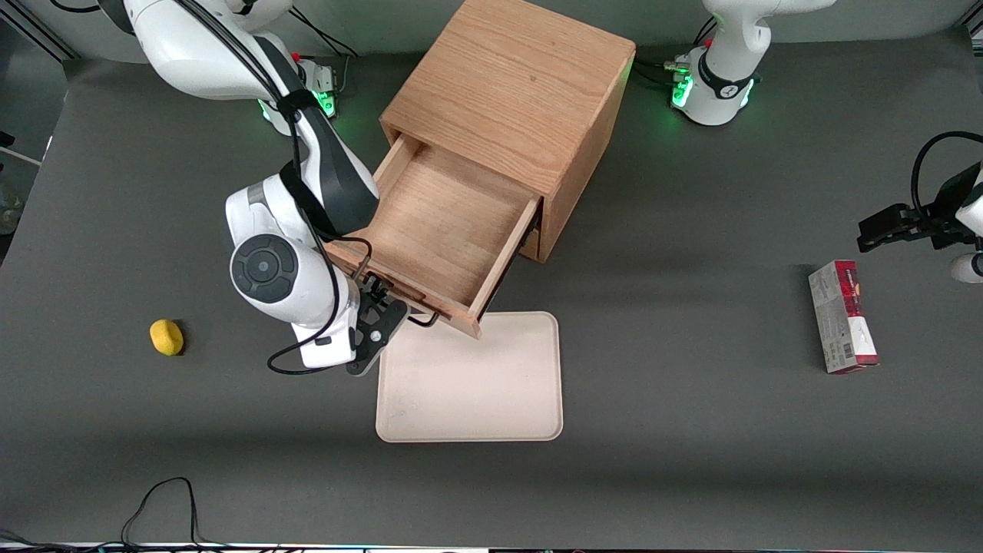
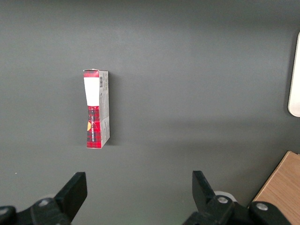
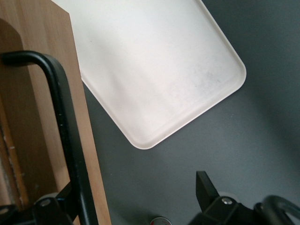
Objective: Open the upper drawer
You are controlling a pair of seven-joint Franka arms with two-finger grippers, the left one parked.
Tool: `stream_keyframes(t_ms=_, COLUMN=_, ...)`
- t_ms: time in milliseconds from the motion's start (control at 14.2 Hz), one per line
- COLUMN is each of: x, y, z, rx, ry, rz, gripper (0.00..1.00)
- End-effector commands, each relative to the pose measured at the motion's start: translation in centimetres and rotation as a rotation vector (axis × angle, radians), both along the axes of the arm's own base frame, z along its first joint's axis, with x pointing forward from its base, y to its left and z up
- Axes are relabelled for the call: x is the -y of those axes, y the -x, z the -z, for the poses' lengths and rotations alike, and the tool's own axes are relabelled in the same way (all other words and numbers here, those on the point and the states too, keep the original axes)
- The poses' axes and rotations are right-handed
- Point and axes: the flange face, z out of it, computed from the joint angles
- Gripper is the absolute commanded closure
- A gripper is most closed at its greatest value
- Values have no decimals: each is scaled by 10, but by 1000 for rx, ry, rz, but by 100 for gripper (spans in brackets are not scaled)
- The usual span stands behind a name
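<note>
A cream tray (image 1: 470, 384) lies flat on the grey bench (image 1: 691, 461). A yellow ball (image 1: 167, 337) sits toward the working arm's end. A red-and-white box (image 1: 842, 316) lies toward the parked arm's end.

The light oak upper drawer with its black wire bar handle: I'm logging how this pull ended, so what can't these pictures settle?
- Light oak upper drawer: stands pulled out, but in the front view the white right arm covers one corner.
- Black wire bar handle: the right wrist view's edge cuts off its end.
- Gripper: at the handle; whether it touches the bar is unclear.
- Matching lower drawer: hidden beneath the open one.
</note>
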Motion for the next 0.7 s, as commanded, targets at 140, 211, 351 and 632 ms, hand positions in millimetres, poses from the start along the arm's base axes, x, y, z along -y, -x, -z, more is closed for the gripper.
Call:
stream_keyframes(t_ms=140, x=9, y=-15, z=-7, rx=16, ry=-16, rz=-4, gripper=0)
stream_keyframes(t_ms=211, x=8, y=-15, z=-9, rx=19, ry=-17, rz=-4, gripper=0)
stream_keyframes(t_ms=351, x=7, y=-14, z=-17, rx=28, ry=-23, rz=-2, gripper=0)
stream_keyframes(t_ms=632, x=4, y=-13, z=-55, rx=24, ry=-44, rz=-2, gripper=0)
